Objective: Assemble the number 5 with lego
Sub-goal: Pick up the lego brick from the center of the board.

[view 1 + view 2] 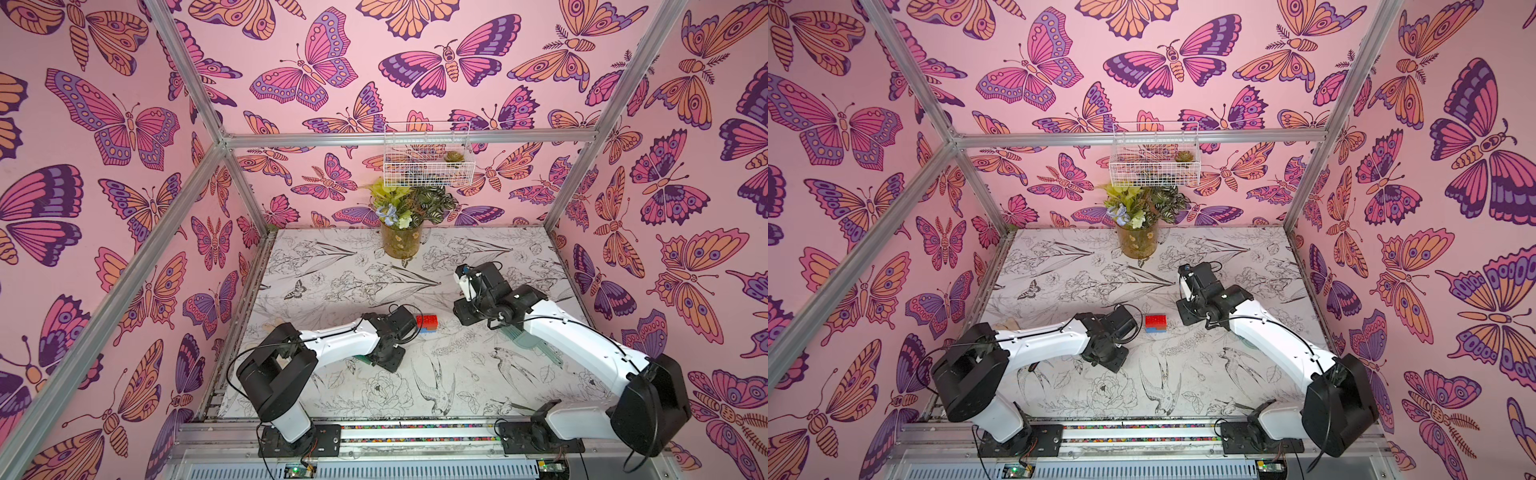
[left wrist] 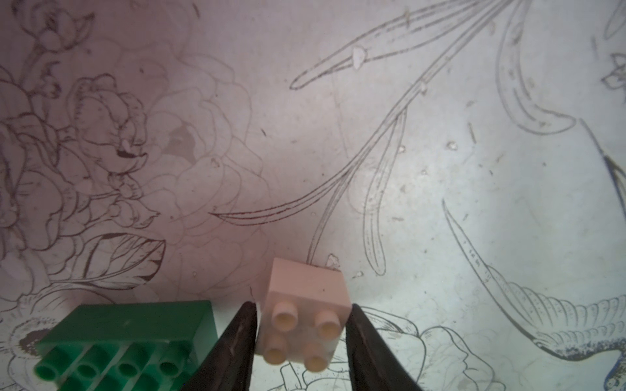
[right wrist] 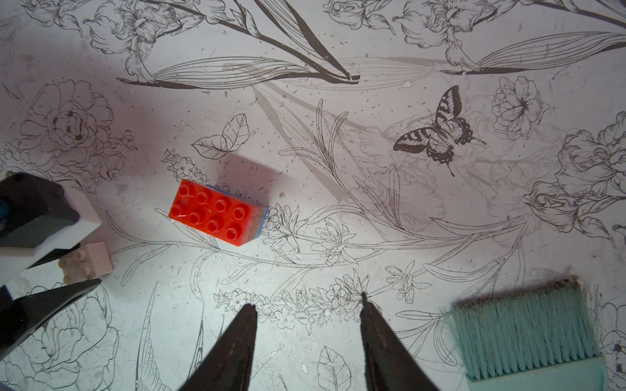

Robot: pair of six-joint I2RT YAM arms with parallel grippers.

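Note:
In the left wrist view my left gripper (image 2: 302, 304) is closing on a white square brick (image 2: 305, 304), one dark finger against each side, studs facing the camera. A green oblong brick (image 2: 128, 335) lies right beside it, studs showing. The right wrist view shows the same white brick (image 3: 91, 260) low over the table between the left fingers (image 3: 61, 294). A red oblong brick (image 1: 427, 321) (image 1: 1155, 321) (image 3: 211, 210) tops a small stack on the table, with an orange layer and a blue brick (image 3: 263, 218) under it. My right gripper (image 3: 306, 300) hangs open and empty, short of that stack.
A teal brush (image 3: 521, 333) lies on the table beside the right gripper, under the right arm. A glass vase of flowers (image 1: 402, 243) stands at the back edge, below a white wire basket (image 1: 428, 166) on the wall. Metal frame posts bound the flower-printed tabletop (image 1: 332, 266).

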